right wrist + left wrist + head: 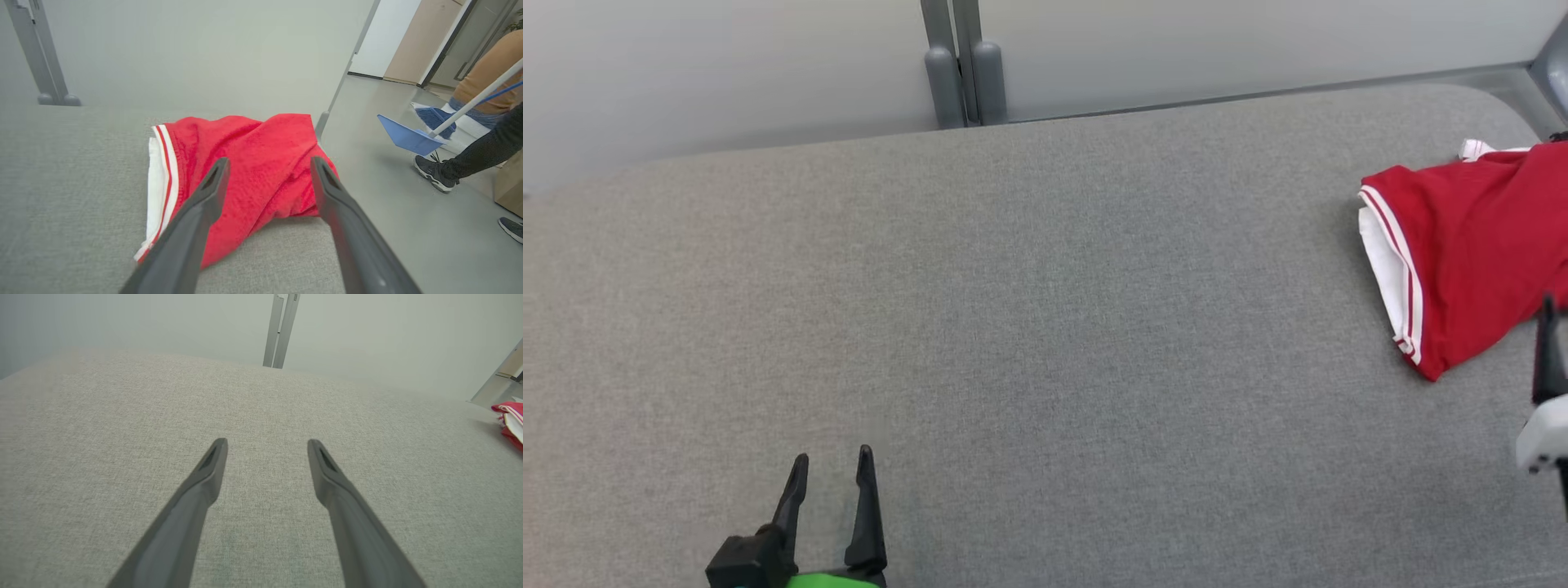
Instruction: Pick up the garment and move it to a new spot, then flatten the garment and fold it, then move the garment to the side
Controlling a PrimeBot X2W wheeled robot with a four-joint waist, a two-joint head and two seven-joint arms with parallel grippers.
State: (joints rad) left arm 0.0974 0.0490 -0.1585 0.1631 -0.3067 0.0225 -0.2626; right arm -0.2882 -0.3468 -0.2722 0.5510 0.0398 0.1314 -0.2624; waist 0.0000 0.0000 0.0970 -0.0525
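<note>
The garment (pixel 1478 245) is red with white trim and lies crumpled, partly folded, at the far right of the grey padded surface (pixel 1045 327), close to its right edge. In the right wrist view my right gripper (pixel 269 161) is open just short of the garment (pixel 245 134), with the red cloth showing between its spread fingers and nothing held. One of its dark fingers (pixel 1547 351) shows at the head view's right edge. My left gripper (pixel 833 454) stands open over bare surface at the lower left, far from the garment. The left wrist view shows that gripper (pixel 266 442) with nothing in it, and the garment (pixel 510 412) at its right edge.
A grey double post (pixel 964 73) stands against the pale wall behind the surface. Right of the surface's edge is floor, where a person (pixel 482 122) stands with a broom and a blue dustpan (pixel 408 136). A metal bar (pixel 343 77) slants up near the garment.
</note>
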